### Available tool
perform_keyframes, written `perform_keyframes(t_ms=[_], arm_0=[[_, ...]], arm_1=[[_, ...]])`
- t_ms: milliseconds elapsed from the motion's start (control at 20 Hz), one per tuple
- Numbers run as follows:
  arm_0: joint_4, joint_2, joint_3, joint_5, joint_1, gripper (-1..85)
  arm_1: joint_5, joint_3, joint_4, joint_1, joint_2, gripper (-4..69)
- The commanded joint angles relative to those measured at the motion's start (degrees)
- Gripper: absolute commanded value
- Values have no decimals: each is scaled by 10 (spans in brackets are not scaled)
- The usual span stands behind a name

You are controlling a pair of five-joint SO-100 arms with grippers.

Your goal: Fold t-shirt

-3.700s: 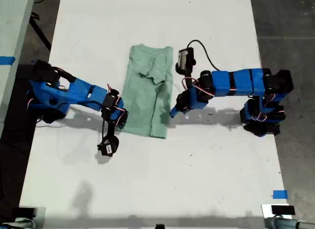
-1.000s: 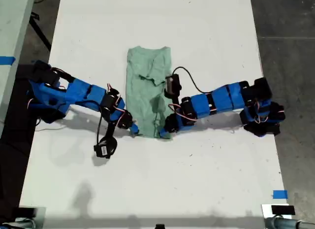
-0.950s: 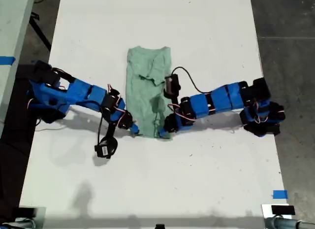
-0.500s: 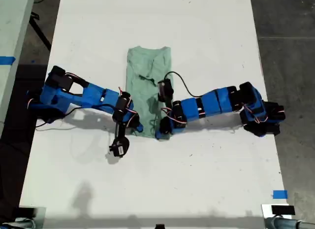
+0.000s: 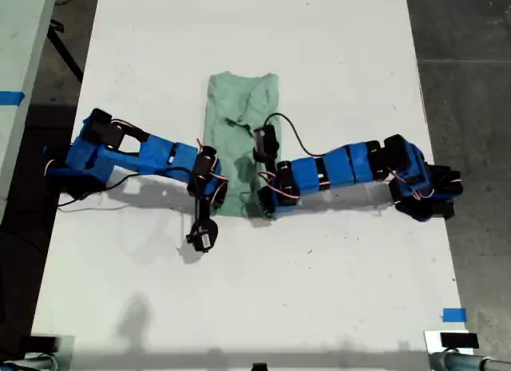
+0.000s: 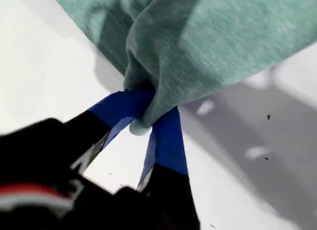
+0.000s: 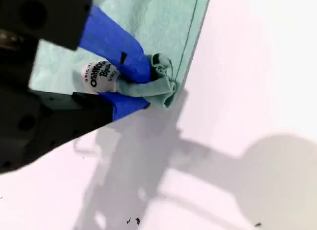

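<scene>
Both arms are in on the t-shirt (image 5: 239,140), which lies as a narrow mint-green strip in the middle of the white desk (image 5: 319,291), collar end toward the exterior view's top. One blue arm (image 5: 136,154) reaches in from the exterior view's left, the other arm (image 5: 343,167) from the exterior view's right, and their tips sit near each other at the shirt's lower hem, one at each bottom corner. Which of them is first or second, I cannot tell.

Up close, my first end effector (image 6: 146,123) is clamped on the cloth: its two blue fingers (image 6: 166,141) pinch a bunched fold of the shirt, and the fabric is lifted slightly off the desk there, throwing a shadow beneath.

My second end effector (image 7: 141,84) is clamped too, with a crumpled corner of the hem squeezed between its blue fingers (image 7: 116,42). A small white printed label (image 7: 99,74) shows right beside that grip. The stitched edge of the shirt runs away from the pinched corner, the rest lying flat on the desk.
</scene>
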Motion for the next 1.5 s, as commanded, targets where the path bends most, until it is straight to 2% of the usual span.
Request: perform_keyframes(t_ms=[0,150,450,650,850,1050,1250,1450], arm_0=[[31,31,-5,-5,34,0],[44,54,-33,-14,80,0],[65,76,-118,-58,171,0],[75,105,-130,-66,168,0],[132,184,-123,-42,105,0],[174,228,-104,42,-27,0],[163,203,-103,135,-170,0],[156,164,-101,191,-271,0]], arm_1=[[-12,-2,38,-12,44,-11],[-8,-2,47,-33,79,-11],[55,-7,50,-112,122,-11],[39,-7,47,-91,155,-11],[-37,0,52,-6,205,-11],[-132,9,42,110,221,-11],[-208,11,-10,219,192,-11],[-239,6,-53,282,156,-11]])
